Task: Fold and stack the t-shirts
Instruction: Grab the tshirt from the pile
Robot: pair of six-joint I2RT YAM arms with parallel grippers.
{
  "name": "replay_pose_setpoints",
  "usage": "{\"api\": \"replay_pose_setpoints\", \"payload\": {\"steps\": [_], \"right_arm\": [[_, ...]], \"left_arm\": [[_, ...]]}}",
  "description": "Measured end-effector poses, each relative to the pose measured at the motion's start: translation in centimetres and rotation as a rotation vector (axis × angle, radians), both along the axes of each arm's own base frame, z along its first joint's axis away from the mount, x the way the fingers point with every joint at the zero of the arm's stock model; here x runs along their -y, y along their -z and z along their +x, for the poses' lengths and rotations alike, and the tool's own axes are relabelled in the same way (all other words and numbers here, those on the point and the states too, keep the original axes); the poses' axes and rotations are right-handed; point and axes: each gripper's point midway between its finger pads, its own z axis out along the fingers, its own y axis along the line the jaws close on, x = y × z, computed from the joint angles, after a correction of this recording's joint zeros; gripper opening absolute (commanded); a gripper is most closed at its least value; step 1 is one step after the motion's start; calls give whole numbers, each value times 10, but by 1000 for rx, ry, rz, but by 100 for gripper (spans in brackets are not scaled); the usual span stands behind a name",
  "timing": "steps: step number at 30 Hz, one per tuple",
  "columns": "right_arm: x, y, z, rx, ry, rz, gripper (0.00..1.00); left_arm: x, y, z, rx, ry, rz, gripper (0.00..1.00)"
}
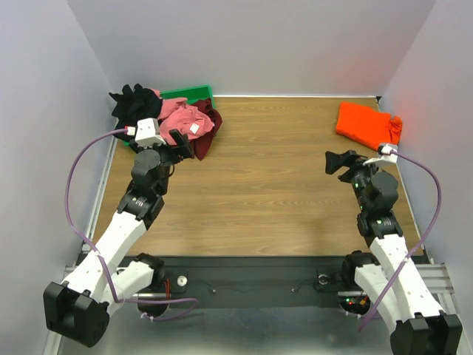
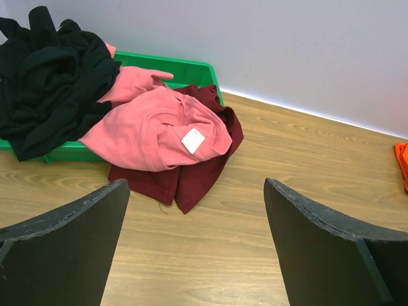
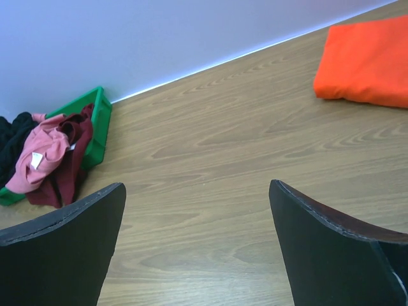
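A loose heap of t-shirts lies at the back left: a black one [image 1: 133, 100], a salmon-pink one with a white neck label [image 1: 181, 118] and a dark maroon one [image 1: 211, 124] under it. In the left wrist view the salmon-pink shirt [image 2: 150, 131] rests on the maroon shirt [image 2: 191, 175], beside the black shirt [image 2: 51, 83]. A folded bright orange shirt [image 1: 367, 123] sits at the back right, also seen by the right wrist as the orange shirt [image 3: 366, 60]. My left gripper [image 1: 183, 145] hangs open just short of the heap, empty [image 2: 196, 185]. My right gripper [image 1: 340, 163] is open over bare wood [image 3: 197, 186].
A green plastic bin [image 1: 188, 93] stands in the back left corner under part of the heap, its rim [image 2: 185, 69] showing behind the shirts. Grey walls close the table on three sides. A purple cable loops from each wrist.
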Motion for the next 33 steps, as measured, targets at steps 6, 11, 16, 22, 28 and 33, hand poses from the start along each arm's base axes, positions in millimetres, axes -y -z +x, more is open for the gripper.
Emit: {"api": "replay_pose_setpoints", "payload": {"steps": [6, 11, 16, 22, 28, 33], "right_arm": [[5, -1, 0, 4, 31, 4, 100], [8, -1, 1, 3, 45, 4, 100], [10, -1, 1, 3, 59, 9, 100], [11, 2, 1, -3, 68, 15, 100], [11, 8, 0, -14, 69, 17, 100], [12, 4, -3, 3, 69, 19, 100]], "left_arm": [[-5, -4, 1, 5, -29, 2, 99], [-9, -6, 2, 7, -49, 5, 99], [-12, 0, 7, -13, -72, 38, 99], [-7, 22, 49, -113, -122, 134, 99], [-7, 67, 100, -232, -125, 199, 99], [-19, 87, 144, -292, -133, 209, 99]]}}
